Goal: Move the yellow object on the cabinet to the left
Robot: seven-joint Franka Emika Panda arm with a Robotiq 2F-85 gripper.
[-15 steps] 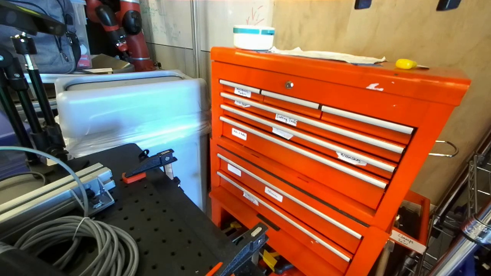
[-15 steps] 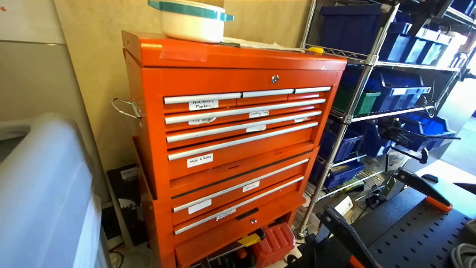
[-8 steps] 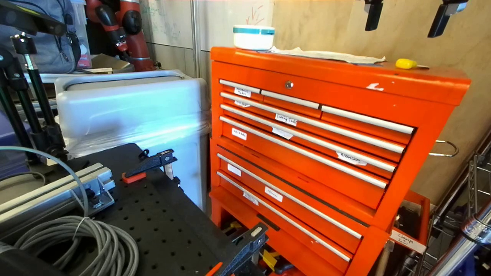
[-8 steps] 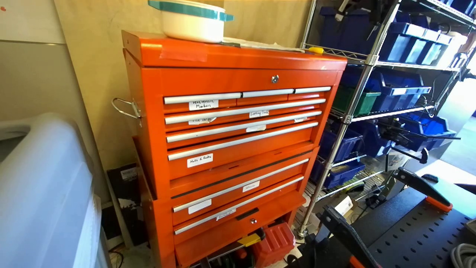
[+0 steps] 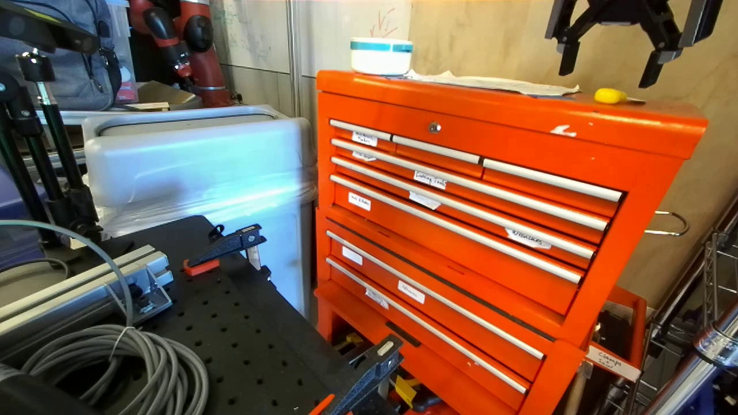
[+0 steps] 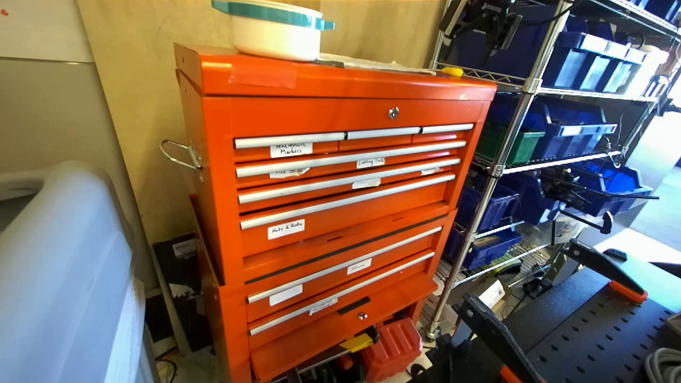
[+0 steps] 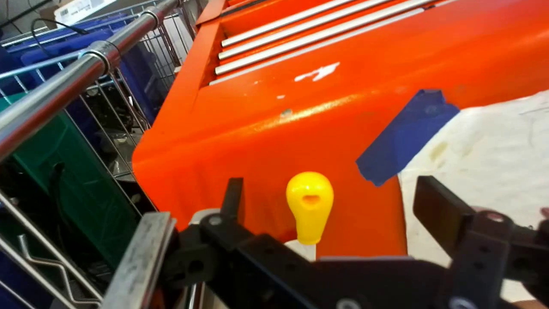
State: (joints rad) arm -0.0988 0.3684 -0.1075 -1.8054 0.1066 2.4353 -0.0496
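Gripper (image 5: 609, 72) hovers, jaws wide and empty, above the yellow object (image 7: 309, 201), which lies atop the cabinet (image 5: 461, 248) near the white sheet (image 7: 484, 150); step judged as approach, next move probably calling for aligned descent and closing before any leftward shift.

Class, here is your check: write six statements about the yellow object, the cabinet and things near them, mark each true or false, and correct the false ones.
1. The yellow object lies on top of the cabinet. True.
2. The cabinet is dark green. False: it is orange-red.
3. The end effector has its jaws apart. True.
4. The blue tape touches the white sheet. True.
5. The yellow object lies on the white sheet. False: it lies beside the sheet, apart from it.
6. The end effector grips the yellow object. False: it holds nothing.
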